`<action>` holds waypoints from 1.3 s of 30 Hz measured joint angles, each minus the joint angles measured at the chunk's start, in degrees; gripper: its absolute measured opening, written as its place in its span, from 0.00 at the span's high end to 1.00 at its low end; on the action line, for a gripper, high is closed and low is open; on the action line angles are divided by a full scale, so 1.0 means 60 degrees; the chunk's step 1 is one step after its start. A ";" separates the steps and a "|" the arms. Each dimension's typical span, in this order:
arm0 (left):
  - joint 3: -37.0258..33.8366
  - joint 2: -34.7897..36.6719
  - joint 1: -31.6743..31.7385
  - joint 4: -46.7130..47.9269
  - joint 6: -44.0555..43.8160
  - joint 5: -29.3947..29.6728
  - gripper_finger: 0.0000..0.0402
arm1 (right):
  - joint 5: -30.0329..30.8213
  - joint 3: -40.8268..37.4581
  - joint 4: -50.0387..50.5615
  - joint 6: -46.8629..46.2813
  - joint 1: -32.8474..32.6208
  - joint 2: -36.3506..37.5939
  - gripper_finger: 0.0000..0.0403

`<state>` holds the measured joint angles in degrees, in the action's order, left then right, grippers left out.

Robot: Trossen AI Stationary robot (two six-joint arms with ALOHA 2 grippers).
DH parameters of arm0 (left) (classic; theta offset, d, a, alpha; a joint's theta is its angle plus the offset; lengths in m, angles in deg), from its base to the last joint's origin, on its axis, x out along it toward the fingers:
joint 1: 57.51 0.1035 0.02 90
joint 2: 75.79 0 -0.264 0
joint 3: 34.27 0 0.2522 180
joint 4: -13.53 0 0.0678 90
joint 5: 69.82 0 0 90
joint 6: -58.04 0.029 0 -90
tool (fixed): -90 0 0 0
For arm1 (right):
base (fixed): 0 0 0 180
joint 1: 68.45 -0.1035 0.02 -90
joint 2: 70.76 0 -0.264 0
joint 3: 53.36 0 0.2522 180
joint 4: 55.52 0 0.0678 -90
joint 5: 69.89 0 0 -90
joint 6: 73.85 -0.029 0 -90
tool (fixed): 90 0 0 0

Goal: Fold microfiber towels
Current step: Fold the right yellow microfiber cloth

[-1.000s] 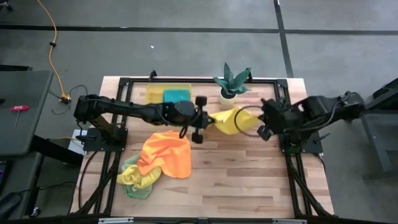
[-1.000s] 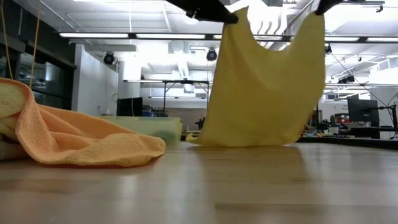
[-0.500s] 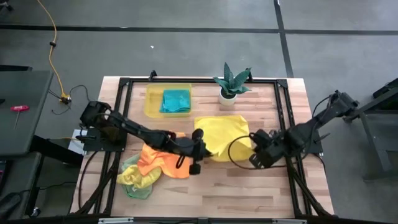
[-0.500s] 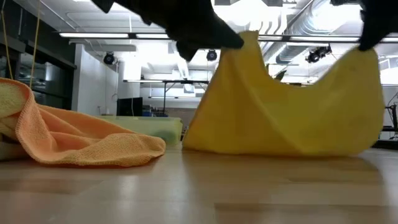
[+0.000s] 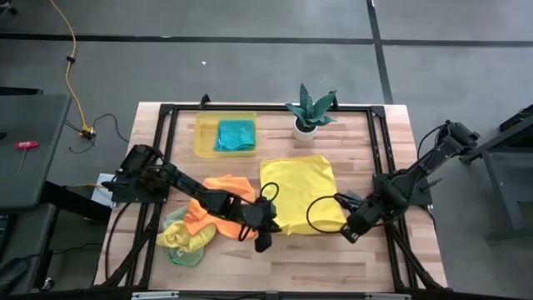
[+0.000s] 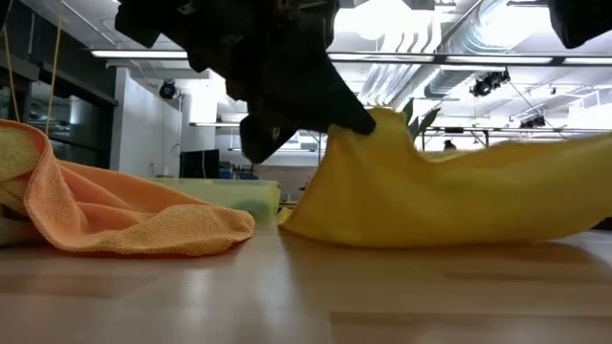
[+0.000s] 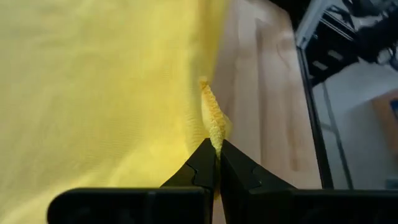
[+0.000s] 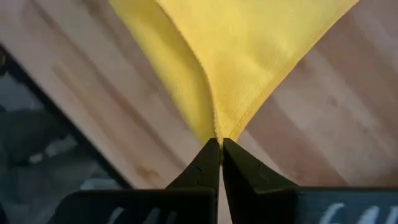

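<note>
A yellow microfiber towel (image 5: 296, 193) lies spread on the wooden table, and its two near corners are raised. My left gripper (image 5: 266, 232) is shut on the near left corner. My right gripper (image 5: 346, 227) is shut on the near right corner. In the low view the towel (image 6: 449, 196) slopes up to the left gripper (image 6: 368, 119). An orange towel (image 5: 221, 208) lies crumpled beside it, on a yellow and green heap (image 5: 179, 242). A teal towel (image 5: 236, 135) lies in the yellow bin. My left gripper pinches the yellow towel's near left corner (image 7: 216, 134) between its two fingertips, slanting down from the table's left. That corner (image 6: 378, 124) stands a little above the table, and the cloth runs down from it to the part lying flat. My right gripper pinches the near right corner (image 8: 221, 127) between its two fingertips, coming steeply from above. The cloth fans out taut from the fingers toward the table's far side, and its far part lies on the wood.
A translucent yellow bin (image 5: 204, 129) stands at the far left and a potted plant (image 5: 310, 112) at the far middle. Black frame rails (image 5: 379, 150) run along the table's sides. Bare wood shows along the near edge (image 5: 316, 262).
Both grippers have gone down and toward the table's near edge, staying shut on the yellow towel's corners. The towel hung between them high above the table. It is now drawn out and laid flat over most of its length, with only the held corners raised.
</note>
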<state>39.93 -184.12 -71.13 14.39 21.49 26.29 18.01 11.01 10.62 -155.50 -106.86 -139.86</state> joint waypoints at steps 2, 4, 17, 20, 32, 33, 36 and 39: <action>0.0004 0.0007 -0.0002 0.0022 -0.0368 0.0064 1.00 | -0.0215 0.0000 0.0006 0.0035 0.0006 0.0010 1.00; 0.0000 0.0061 0.0000 0.0260 -0.0677 0.0202 1.00 | -0.0203 0.0005 0.0006 0.0039 0.0128 0.0037 1.00; -0.0130 0.1019 0.0105 0.1065 -0.2226 0.1612 1.00 | 0.1074 0.0124 0.0895 0.0108 0.1938 0.1501 1.00; -0.0646 0.1053 0.0102 0.0831 -0.3158 0.2246 1.00 | 0.1314 0.0123 0.1266 0.0335 0.2501 0.1546 1.00; -0.1967 0.1093 0.0471 -0.0215 -0.4232 0.3917 1.00 | 0.1994 -0.1540 0.0015 0.0929 0.4886 0.1512 1.00; -0.1974 0.1093 0.0558 -0.0210 -0.4097 0.4000 1.00 | 0.1998 -0.1718 -0.0292 0.1040 0.5059 0.1512 1.00; -0.1971 0.1093 0.0838 -0.0236 -0.3672 0.4285 1.00 | 0.2121 -0.2168 -0.1212 0.1370 0.5602 0.1512 1.00; -0.1971 0.1093 0.1155 -0.0250 -0.3258 0.4443 1.00 | 0.2372 -0.2384 -0.1367 0.1595 0.6169 0.1512 1.00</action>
<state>28.11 -177.57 -64.21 12.90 1.94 52.95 32.25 -3.29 2.41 -145.93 -69.85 -130.79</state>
